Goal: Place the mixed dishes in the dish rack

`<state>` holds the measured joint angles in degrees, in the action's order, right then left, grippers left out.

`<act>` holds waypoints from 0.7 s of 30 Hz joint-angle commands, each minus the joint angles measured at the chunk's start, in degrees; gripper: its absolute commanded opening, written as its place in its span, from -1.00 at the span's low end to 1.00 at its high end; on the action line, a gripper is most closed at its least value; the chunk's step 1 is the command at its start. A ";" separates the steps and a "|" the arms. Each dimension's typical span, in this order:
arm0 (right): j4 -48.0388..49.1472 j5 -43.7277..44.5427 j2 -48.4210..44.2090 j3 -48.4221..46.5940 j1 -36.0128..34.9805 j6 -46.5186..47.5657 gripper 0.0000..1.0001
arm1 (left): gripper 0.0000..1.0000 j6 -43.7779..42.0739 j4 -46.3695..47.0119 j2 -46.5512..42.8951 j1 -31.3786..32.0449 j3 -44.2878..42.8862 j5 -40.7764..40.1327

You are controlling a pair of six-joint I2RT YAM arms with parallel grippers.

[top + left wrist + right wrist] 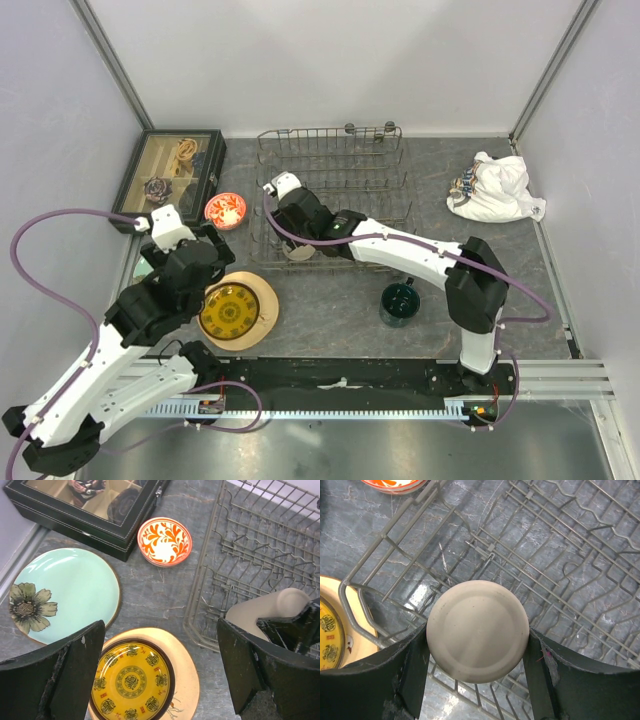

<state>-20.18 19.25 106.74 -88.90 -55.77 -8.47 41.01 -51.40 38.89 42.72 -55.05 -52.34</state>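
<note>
- Right tool (477,636): both fingers are pressed against the sides of the beige cup (475,615), so it's got a proper grip. The cup's flat base is facing the wrist camera.
- The cup is at the 7 o'clock corner of the dish rack (560,555), just above the wires. Honestly can't tell if it's touching them.
- Left tool (160,630): spread wide with nothing in it, hanging over the desk (340,320) at about 8 o'clock from the rack.
- Right under the left tool is the yellow plate (131,682), which sits on top of the tan plate (189,667). Only the tan rim and a bit of drawing peek out.
- The pale green flowered plate (65,595) lies flat at 10 o'clock from that stack, close but not touching.
- The small red-orange bowl (164,541) stands upright at 12 o'clock from the stack, between the rack's left edge and the dark display box (170,175), just beside both.
- The dark green mug (400,302) is upright on the desk at 5 o'clock from the rack, near the right arm's elbow.
- The white cloth bundle (495,188) is over at 3 o'clock from the rack, well apart from the dishes.
</note>
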 commanded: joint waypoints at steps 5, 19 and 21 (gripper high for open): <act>1.55 1.59 4.61 -6.54 -1.18 1.96 -1.00 | 0.99 3.02 -2.39 -0.84 -0.44 -2.17 -4.09; -0.03 0.36 8.49 -8.74 -1.54 2.32 -0.86 | 0.99 3.28 -2.74 -1.28 -0.44 -1.12 -3.65; -0.12 0.35 9.10 -8.66 -1.36 2.14 -0.81 | 0.99 3.37 -2.83 -1.54 -0.44 -0.68 -3.56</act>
<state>-20.71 19.33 114.56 -95.02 -56.90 -6.59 41.65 -54.30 37.91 42.48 -55.57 -53.89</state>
